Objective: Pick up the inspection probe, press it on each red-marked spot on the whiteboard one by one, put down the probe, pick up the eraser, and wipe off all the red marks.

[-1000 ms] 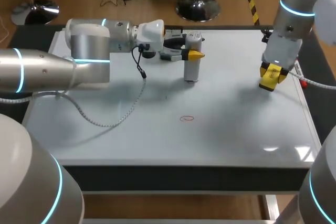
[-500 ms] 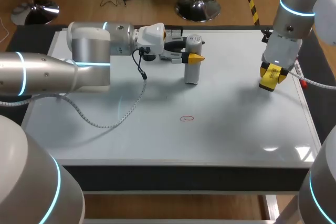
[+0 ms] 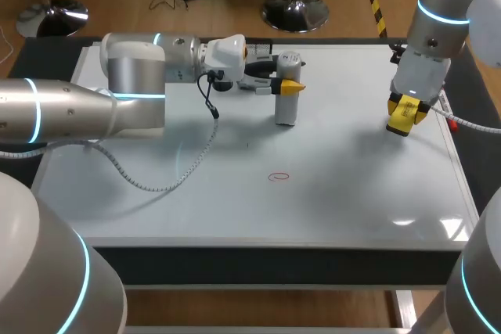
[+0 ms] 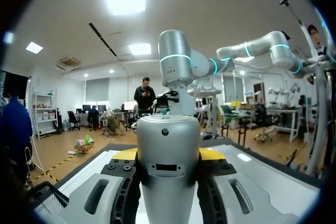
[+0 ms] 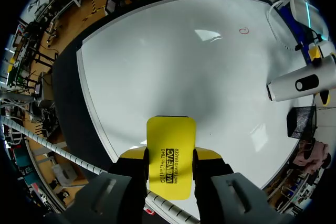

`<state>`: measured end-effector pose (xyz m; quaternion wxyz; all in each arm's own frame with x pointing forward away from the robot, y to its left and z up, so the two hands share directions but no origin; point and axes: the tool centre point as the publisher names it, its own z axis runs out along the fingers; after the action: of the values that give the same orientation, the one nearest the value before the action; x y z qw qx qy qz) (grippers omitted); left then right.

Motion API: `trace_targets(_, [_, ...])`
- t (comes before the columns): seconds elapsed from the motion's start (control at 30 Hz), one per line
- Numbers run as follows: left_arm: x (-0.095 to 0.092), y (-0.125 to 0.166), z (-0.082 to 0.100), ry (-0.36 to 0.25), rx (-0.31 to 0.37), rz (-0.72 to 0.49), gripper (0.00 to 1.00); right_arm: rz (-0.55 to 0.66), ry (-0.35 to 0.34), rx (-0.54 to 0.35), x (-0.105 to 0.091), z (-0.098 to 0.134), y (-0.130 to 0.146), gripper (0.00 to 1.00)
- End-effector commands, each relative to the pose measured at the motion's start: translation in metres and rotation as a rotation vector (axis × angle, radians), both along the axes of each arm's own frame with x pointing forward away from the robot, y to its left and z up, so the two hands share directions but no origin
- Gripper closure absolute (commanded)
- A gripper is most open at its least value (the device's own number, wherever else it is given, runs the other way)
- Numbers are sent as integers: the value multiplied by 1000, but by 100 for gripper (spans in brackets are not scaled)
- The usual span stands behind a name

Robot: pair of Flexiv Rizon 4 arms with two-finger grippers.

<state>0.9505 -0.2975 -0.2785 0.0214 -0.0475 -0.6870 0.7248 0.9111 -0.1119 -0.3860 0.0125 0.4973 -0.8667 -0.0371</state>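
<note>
The left arm comes in from the left edge of the head view, and its gripper [image 3: 288, 84] sits in the upper middle of the frame, clamped on the probe [image 3: 285, 109]. The probe is a grey cylinder standing upright with its lower end over the whiteboard [image 3: 344, 201]; whether it actually touches, I can't tell. In the left wrist view the probe [image 4: 168, 166] fills the gap, with a yellow tip pressed against each side.

The one red mark [image 3: 279, 177] I can see is a small ring near the middle of the board, well apart from the probe.

At the right of the frame the right gripper [image 3: 407, 107] hangs over the board, pinching the yellow eraser [image 3: 399, 123] from both sides. The right wrist view shows the eraser [image 5: 170, 153] squeezed between its fingers. A grey cable [image 3: 156, 181] from the left arm loops onto the board.
</note>
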Motion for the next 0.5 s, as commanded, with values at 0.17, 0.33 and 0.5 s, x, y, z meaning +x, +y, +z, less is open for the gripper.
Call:
trace_targets(0.17, [2, -3, 1, -1, 1, -5, 100, 2, 1, -3, 1, 1, 0, 100])
trace_targets(0.33, [3, -4, 8, -9, -2, -8, 100, 2, 1, -3, 1, 1, 0, 100])
trace_targets(0.5, [6, -3, 24, -1, 4, 13, 100, 2, 1, -3, 1, 1, 0, 100])
